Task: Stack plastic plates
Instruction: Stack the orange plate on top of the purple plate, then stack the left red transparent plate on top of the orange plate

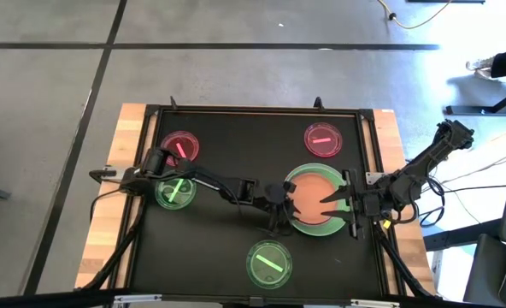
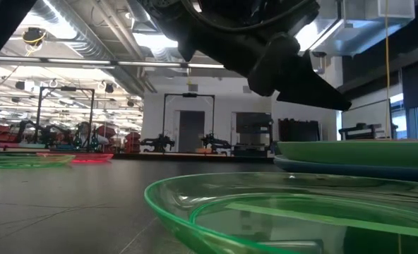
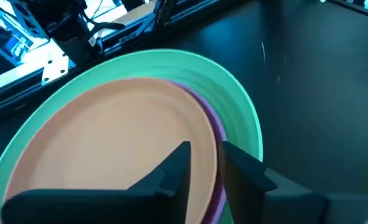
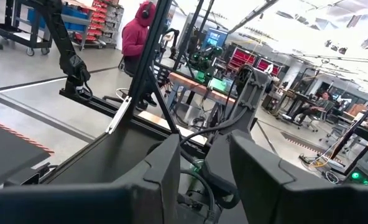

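From above, a stack sits on the black table mat: a round orange plastic plate on top of a large green plastic plate, at the right of centre. Only the left wrist view reveals a purple plastic plate sandwiched between them, its edge peeping out beside the orange one. The low view adds a blue plate under the green rim at the stack's base.

The left gripper is at the stack's left edge; in its wrist view the fingers stand slightly parted astride the orange plate's rim, and whether they pinch it I cannot tell. The right gripper is at the stack's right edge, its fingers a narrow gap apart with nothing seen between them.

Four small translucent striped dishes lie apart: two pink, two green. Each dish holds nothing.
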`<state>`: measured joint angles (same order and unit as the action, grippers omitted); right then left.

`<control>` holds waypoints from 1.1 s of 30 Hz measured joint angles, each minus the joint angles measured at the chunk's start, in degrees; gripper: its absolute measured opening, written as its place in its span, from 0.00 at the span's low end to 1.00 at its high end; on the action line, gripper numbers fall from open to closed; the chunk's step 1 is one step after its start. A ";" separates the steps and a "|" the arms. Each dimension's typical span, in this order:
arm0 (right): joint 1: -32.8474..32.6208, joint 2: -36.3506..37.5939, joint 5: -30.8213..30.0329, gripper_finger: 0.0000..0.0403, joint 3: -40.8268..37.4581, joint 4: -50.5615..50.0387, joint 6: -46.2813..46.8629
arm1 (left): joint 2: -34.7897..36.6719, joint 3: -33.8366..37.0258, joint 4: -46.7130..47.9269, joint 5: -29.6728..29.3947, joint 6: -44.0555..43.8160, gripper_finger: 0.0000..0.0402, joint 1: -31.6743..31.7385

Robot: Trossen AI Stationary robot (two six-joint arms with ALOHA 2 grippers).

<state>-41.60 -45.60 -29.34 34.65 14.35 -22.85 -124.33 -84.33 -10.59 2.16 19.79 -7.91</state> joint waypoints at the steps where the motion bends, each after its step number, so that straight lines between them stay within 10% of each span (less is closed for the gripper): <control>1: 0.00 0.00 0.00 0.33 0.00 0.00 0.00 | 0.21 0.00 0.78 -0.70 0.00 0.21 -0.11; 8: 0.00 -0.02 -0.01 0.33 0.00 -1.07 0.29 | 5.66 0.00 14.28 -13.32 -0.91 0.22 -2.67; 16: 0.00 -0.02 0.00 0.33 0.00 -1.31 0.43 | 15.66 1.33 35.79 -10.20 -10.75 0.22 -4.60; 33: 0.00 0.00 -0.02 0.33 0.00 -1.29 1.46 | 50.34 35.64 35.97 -28.96 -36.23 0.22 -4.50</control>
<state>-41.60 -45.60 -29.36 34.65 13.06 -21.39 -73.99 -48.70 25.38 -26.80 -16.44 -12.41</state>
